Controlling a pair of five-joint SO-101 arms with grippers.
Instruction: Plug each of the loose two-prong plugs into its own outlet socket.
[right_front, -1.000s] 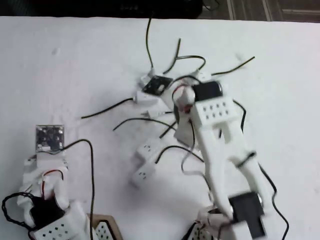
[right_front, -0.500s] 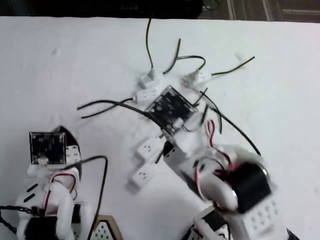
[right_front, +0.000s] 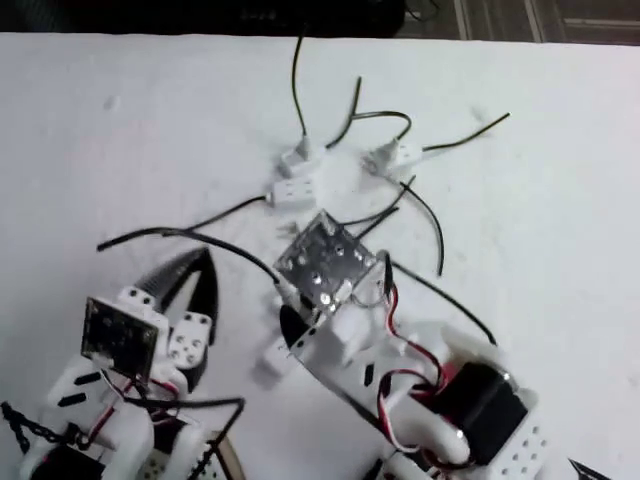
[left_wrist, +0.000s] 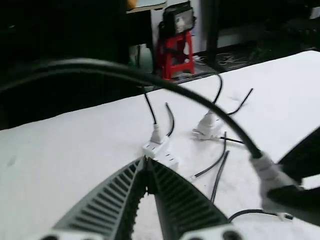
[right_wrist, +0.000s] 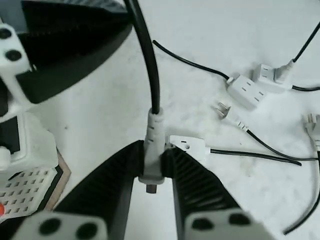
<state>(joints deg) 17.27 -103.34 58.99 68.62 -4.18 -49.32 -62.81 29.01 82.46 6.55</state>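
Your right end effector (right_wrist: 152, 148) is clenched on a white two-prong plug (right_wrist: 151, 162). Both black fingers grip the plug's body, and its lower end points down at the white surface (right_wrist: 100, 110). A loose white outlet socket (right_wrist: 189, 146) lies just beside the fingertips. The plug is a slim white moulding, and its black cord (right_wrist: 145, 50) rises from the top and arches away toward your left arm. Your left end effector (left_wrist: 147, 169) is closed on nothing, its ribbed fingers pressed together, close by that cord. Compared with half a second ago, your right arm has drawn back toward the near edge, away from the far outlet socket (right_front: 295, 190), and the cord has come with it. Your left arm has swung so that its black fingers now point out across the surface.
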